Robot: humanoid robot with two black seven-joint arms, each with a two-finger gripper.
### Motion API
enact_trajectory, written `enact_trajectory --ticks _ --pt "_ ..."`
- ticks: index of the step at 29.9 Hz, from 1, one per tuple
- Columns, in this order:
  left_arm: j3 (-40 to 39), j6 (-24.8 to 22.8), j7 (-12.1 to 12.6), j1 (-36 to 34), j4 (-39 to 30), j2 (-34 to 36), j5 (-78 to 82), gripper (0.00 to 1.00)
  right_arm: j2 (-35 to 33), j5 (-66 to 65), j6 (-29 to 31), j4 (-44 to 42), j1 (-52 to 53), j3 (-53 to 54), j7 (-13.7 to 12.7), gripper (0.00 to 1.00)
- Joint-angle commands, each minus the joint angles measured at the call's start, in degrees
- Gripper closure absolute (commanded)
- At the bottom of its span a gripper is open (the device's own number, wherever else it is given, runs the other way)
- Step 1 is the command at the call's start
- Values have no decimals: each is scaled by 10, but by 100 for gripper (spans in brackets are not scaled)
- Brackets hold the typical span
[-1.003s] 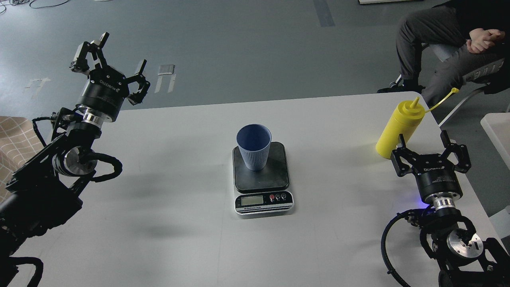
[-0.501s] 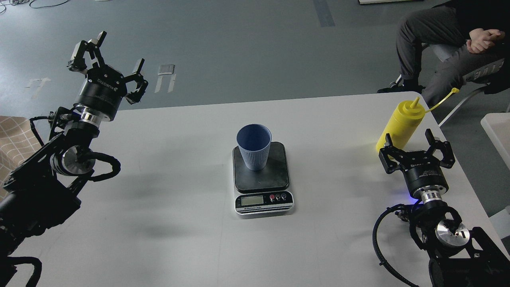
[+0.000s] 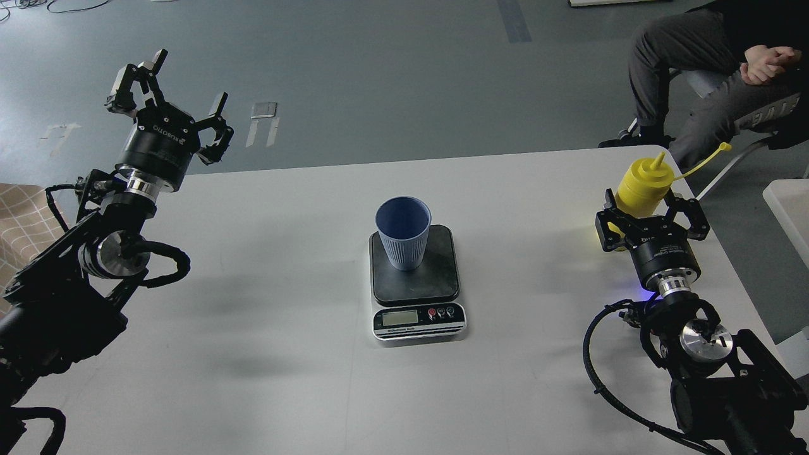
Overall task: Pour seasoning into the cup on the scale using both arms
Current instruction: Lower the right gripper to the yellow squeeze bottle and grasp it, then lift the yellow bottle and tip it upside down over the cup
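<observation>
Yellow plastic squeeze bottle (image 3: 643, 184): lower body hidden behind the right hand (image 3: 650, 208), whose spread fingers flank it; actual contact unclear.

bare table (image 3: 253, 265) flanking scale (image 3: 415, 278), cup (image 3: 402, 232) standing mid-table

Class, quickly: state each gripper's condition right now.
Left gripper: open, holding nothing.
Right gripper: open, fingers on either side of the yellow squeeze bottle, not closed.
</observation>
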Motion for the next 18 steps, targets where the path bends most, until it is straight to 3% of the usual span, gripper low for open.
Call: enact_trajectory --ticks 1,3,4,5,10,14,18 --pt "0 0 0 0 0 0 0 3 0 -1 1 4 0 -5 -1 72" --pt "-2 0 0 -1 0 0 0 3 0 -1 2 16 -5 -9 -1 76" --pt "-3 0 0 -1 0 0 0 3 0 0 2 33 -7 -9 -1 83" --pt "-3 0 0 -1 0 0 0 3 0 -2 -1 54 -8 -10 -1 85" --pt "-4 0 0 0 0 0 0 3 0 -34 -35 126 -1 -24 -1 85" --pt "-4 0 0 -1 0 0 0 3 -42 -161 -94 206 31 -39 -6 85" --pt "-4 0 0 -1 0 0 0 3 -90 -292 -107 228 98 -86 -31 85"
